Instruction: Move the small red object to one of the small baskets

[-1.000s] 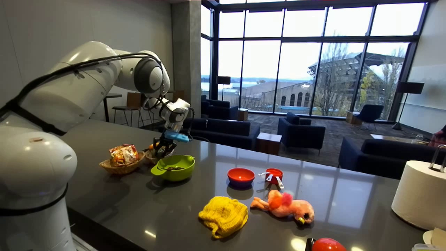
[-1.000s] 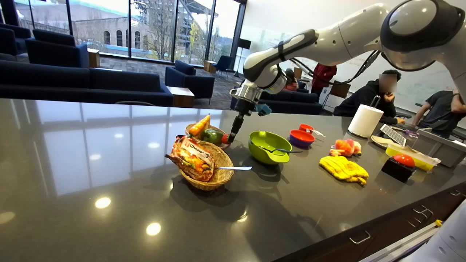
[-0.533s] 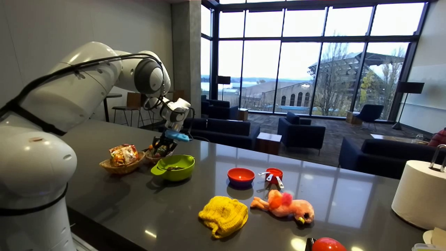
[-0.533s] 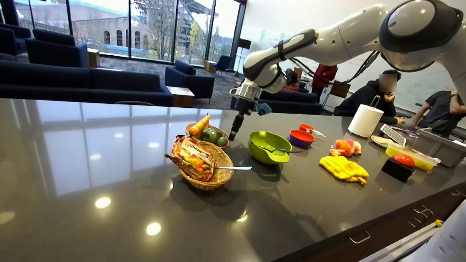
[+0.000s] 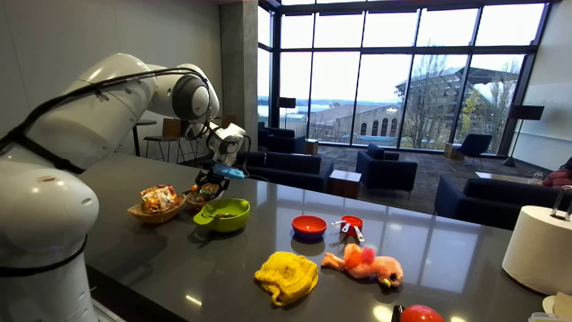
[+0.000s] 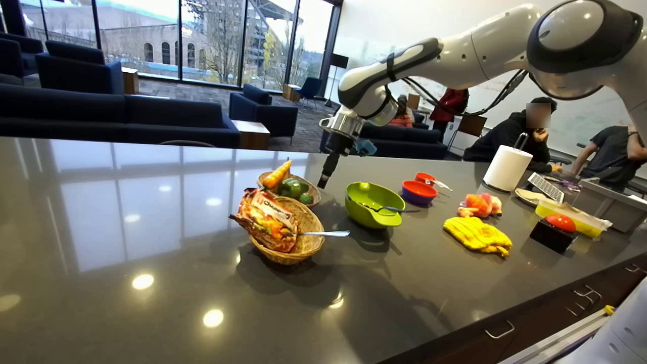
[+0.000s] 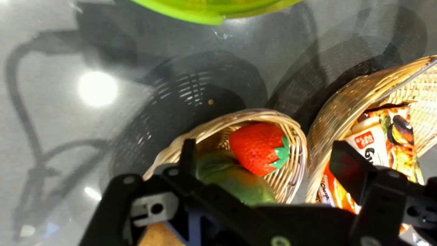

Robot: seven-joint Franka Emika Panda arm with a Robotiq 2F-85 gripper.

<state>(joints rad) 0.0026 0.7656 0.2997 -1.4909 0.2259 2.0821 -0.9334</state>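
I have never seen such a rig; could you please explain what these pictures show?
This is one robot arm ending in a two-fingered pincer. The two wide views come from cameras standing outside the robot, the close-up from one on its wrist. The dark counter carries, among other things, a wicker basket with a food packet, a green bowl, a yellow knitted item and a plush toy. A second wicker basket contains a red strawberry. The pincer stands open, holding nothing.
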